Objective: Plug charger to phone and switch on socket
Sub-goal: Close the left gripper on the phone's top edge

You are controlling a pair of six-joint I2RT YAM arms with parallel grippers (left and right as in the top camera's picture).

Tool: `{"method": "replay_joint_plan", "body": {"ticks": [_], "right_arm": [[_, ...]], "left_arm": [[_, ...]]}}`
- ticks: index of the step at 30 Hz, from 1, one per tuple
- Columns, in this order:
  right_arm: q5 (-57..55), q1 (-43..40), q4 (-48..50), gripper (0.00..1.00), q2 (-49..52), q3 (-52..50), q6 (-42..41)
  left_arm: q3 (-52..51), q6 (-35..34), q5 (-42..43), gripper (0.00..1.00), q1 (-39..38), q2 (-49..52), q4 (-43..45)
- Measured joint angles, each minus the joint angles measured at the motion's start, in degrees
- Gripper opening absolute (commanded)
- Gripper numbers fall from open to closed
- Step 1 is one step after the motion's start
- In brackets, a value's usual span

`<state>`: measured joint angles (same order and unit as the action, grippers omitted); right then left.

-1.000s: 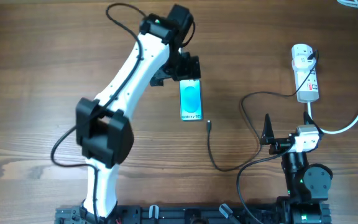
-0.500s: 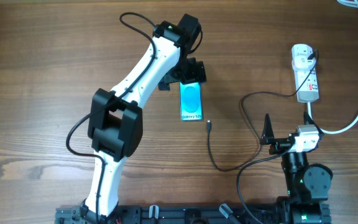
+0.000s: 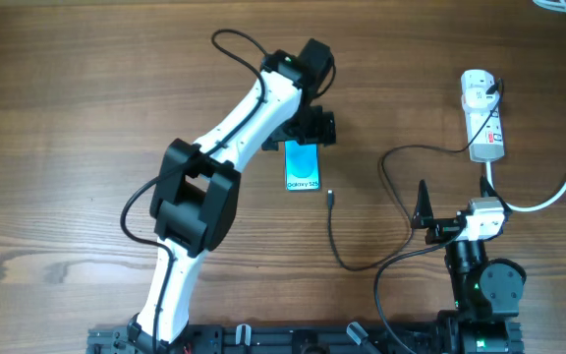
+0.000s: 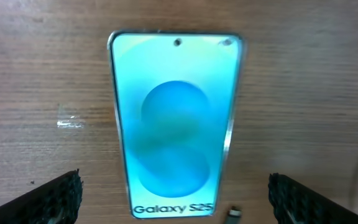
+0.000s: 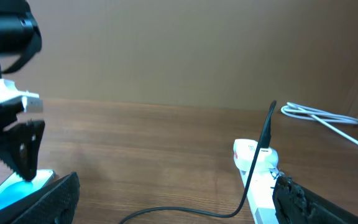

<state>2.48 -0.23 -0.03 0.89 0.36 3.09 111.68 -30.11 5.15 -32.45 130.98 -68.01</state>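
Within the last second the left arm (image 3: 204, 187) has swung rightward over the tabletop (image 3: 77, 88). The left fingers (image 3: 309, 129) now hang above the far end of the phone (image 3: 303, 169), spread wide on either side of it and not touching. The phone has not moved. Nor has the charger (image 3: 330, 228), whose tip (image 3: 330, 197) lies unplugged just beside the phone's near right corner. The right fingers (image 3: 426, 224) stay spread and empty, near the socket (image 3: 483, 116). This looks like a reach for the phone, with plugging and switching both still to do.

Overhead, the left fingers hide the phone's far end. The left wrist view is blurred and cuts the tip off at its lower edge. The phone's port and the socket's switch cannot be made out.
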Motion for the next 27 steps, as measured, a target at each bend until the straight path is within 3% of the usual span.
{"method": "replay_joint_plan", "body": {"ticks": [27], "right_arm": [[0.0, 0.0, 0.0, 1.0, 0.0, 0.0, 0.0]], "left_arm": [[-4.2, 0.0, -4.5, 1.0, -2.1, 3.1, 5.1]]}}
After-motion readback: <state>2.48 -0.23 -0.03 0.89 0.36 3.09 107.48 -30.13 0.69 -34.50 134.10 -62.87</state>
